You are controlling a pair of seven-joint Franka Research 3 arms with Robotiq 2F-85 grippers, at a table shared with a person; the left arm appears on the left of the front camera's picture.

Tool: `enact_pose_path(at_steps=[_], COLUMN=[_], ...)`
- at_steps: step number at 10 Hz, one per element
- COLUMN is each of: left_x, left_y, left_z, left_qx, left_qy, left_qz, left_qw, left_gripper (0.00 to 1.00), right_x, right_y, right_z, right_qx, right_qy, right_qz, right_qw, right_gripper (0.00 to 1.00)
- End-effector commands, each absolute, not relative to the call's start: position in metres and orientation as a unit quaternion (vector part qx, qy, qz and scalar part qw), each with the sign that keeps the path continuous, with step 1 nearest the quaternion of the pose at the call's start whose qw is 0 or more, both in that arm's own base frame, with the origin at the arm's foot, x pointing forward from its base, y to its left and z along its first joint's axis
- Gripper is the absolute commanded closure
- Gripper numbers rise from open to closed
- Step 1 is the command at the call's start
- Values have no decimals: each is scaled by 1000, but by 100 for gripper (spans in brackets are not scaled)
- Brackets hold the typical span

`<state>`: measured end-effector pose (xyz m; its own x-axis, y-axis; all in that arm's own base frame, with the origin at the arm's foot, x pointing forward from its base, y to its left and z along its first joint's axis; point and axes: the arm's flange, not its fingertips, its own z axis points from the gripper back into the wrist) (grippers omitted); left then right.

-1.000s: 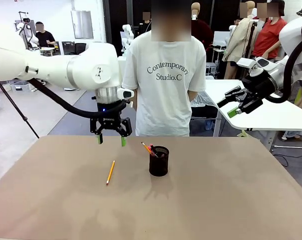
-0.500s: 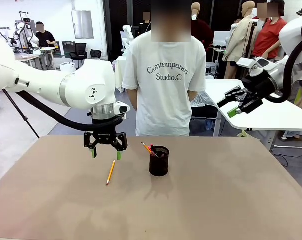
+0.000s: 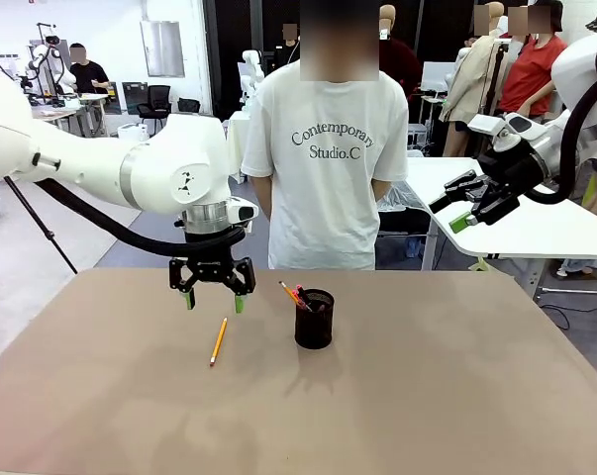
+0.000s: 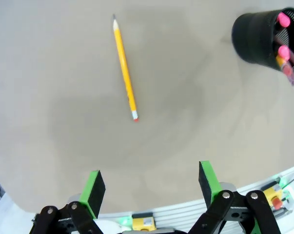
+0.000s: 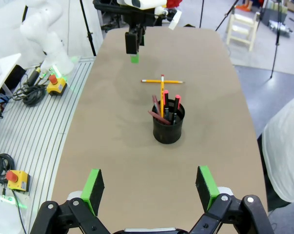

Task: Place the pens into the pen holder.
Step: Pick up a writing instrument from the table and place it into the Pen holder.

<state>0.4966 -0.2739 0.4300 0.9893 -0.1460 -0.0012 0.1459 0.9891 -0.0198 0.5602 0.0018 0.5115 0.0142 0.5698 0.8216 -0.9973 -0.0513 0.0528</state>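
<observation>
A yellow pencil (image 3: pixel 219 341) lies on the brown table, left of the black mesh pen holder (image 3: pixel 314 319). Several pens (image 3: pixel 296 295) stand in the holder, leaning left. My left gripper (image 3: pixel 213 302) hangs open well above the table, behind the pencil's far end, holding nothing. Its wrist view shows the pencil (image 4: pixel 125 68) ahead of the open gripper (image 4: pixel 149 187), with the holder (image 4: pixel 266 36) at the upper right. My right gripper (image 3: pixel 461 213) is open and raised off to the right, beyond the table edge. From it I see the holder (image 5: pixel 168 129) and the pencil (image 5: pixel 162 81) beyond.
A person in a white T-shirt (image 3: pixel 323 148) stands at the far edge of the table, hands behind the back. A white table (image 3: pixel 536 223) stands at the right behind my right arm. The brown tabletop (image 3: pixel 427 396) is bare around the holder.
My left gripper has come down from higher up toward the table, ending slightly left and close behind the pencil. The right arm, pencil and holder have not moved.
</observation>
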Motion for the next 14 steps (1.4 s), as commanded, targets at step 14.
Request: enact_pose_path(at_steps=[14], left_x=[524], left_y=[-301], left_z=[355], left_qx=[-1], left_qy=[-60], left_qz=[-25], left_qw=[998], left_gripper=[0], right_x=[560], right_y=[4], right_z=[516], right_qx=[356], right_qy=[-298], right_qz=[630], right_qw=[622], right_gripper=[0])
